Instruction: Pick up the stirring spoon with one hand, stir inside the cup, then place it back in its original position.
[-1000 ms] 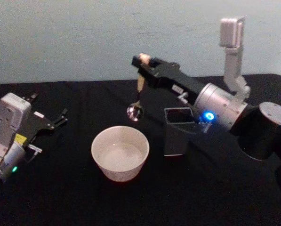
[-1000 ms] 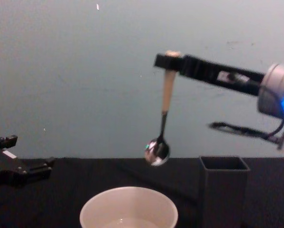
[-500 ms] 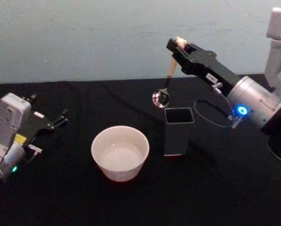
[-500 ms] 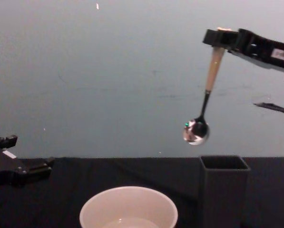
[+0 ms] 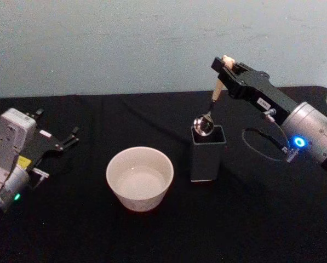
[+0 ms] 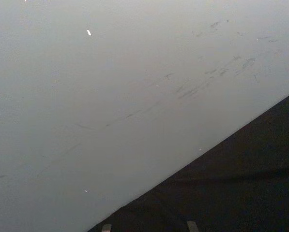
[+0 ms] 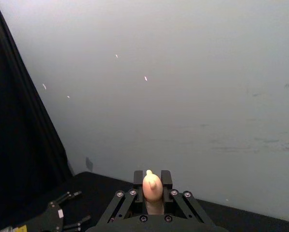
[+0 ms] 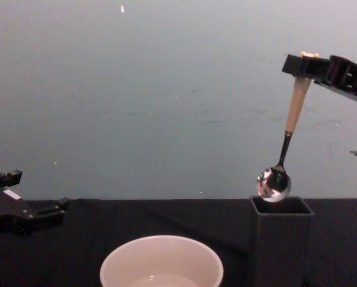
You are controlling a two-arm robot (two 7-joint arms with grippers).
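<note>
**Left gripper** (image 5: 56, 127) (image 8: 29, 194): parked low over the black table cloth (image 5: 86, 235) at the far left. Its dark fingers are spread apart and hold nothing.

**Cup** (image 5: 137, 203) (image 8: 161, 242): wide, round and cream-white, with a thin rim. It stands upright near the middle of the cloth. The inside looks pale and glossy at the bottom.

**Holder** (image 5: 206, 161) (image 8: 280, 245): a tall dark grey box with a square mouth, narrower than the cup. It stands upright just to the right of the cup, with a small gap between them.

**Stirring spoon** (image 5: 212, 104) (image 8: 292, 119): a shiny round metal bowl, a thin dark neck and a beige tapered handle. The small rounded head on top shows between the fingers in the right wrist view (image 7: 152, 186). The spoon hangs bowl-down with a slight tilt. The bowl is at the holder's mouth, its lower edge about level with the rim. Whether it touches the rim cannot be told.

**Right gripper** (image 5: 227, 64) (image 8: 304, 63) (image 7: 153, 180): reaches in from the right, high above the holder. Its black fingers are closed tightly on the very top of the spoon handle.
</note>
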